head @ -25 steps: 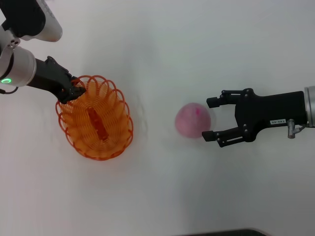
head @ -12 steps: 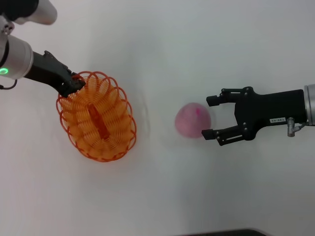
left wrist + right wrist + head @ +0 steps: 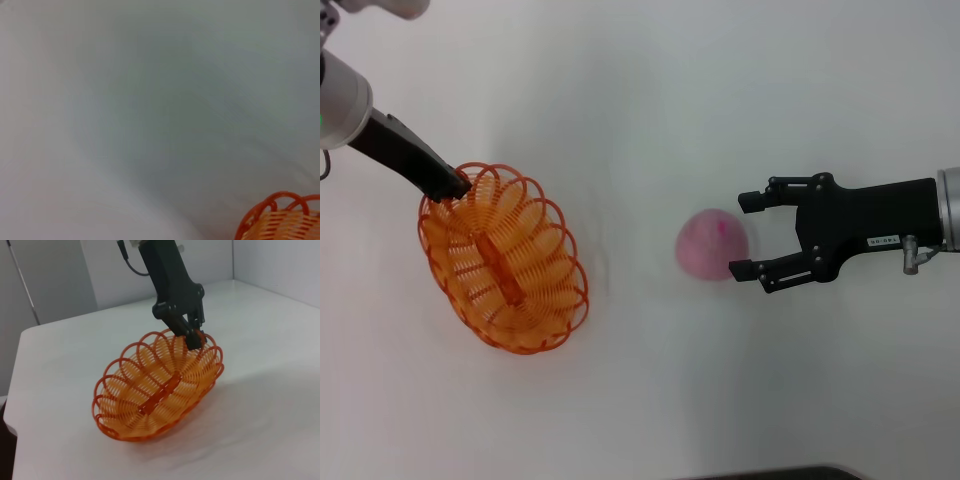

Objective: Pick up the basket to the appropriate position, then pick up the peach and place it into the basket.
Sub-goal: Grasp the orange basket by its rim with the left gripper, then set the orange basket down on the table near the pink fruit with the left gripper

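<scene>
The orange wire basket (image 3: pixel 503 260) is at the left of the table, tilted, with one end of its rim raised. My left gripper (image 3: pixel 455 187) is shut on that rim at the basket's far-left end; the right wrist view shows this gripper (image 3: pixel 192 337) pinching the scalloped rim of the basket (image 3: pixel 157 385). A bit of the rim shows in the left wrist view (image 3: pixel 280 217). The pink peach (image 3: pixel 713 243) lies on the table right of centre. My right gripper (image 3: pixel 744 237) is open and empty, its fingertips just right of the peach, on either side of it.
The white table (image 3: pixel 640 100) carries only the basket and the peach. A dark edge (image 3: pixel 770 473) shows at the table's near side. In the right wrist view a wall (image 3: pixel 50 275) stands behind the table's far edge.
My left arm has drawn back to the left, pulling the basket by its rim a little leftward and tilting it more. The right gripper and the peach have not moved.
</scene>
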Tool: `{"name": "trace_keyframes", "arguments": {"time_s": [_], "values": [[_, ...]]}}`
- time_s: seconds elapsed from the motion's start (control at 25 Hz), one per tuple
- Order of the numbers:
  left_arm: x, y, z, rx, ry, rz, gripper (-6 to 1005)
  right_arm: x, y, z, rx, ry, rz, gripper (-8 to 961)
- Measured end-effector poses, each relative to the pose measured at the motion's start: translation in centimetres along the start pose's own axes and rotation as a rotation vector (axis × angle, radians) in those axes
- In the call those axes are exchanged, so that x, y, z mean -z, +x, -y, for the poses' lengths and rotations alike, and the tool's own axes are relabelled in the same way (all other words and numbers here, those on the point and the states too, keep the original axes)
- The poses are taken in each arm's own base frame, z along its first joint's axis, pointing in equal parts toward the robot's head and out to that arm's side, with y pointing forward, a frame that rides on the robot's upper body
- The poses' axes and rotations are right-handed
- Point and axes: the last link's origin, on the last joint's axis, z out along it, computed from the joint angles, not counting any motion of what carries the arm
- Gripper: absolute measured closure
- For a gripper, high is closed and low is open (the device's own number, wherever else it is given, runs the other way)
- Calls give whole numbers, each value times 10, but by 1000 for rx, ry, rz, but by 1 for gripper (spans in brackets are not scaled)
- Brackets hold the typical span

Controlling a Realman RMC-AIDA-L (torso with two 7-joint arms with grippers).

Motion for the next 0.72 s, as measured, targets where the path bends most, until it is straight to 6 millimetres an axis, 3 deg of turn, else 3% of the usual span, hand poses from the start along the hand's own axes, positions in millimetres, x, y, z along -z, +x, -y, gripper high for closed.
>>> {"name": "trace_keyframes", "arguments": {"time_s": [0.44, 0.72], "values": [[24, -1, 8, 214, -98, -59, 925, -1, -2, 1, 5, -3, 3, 29], [32, -20, 10, 373, -210, -141, 934, -3, -3, 0, 3, -6, 10, 29]]}}
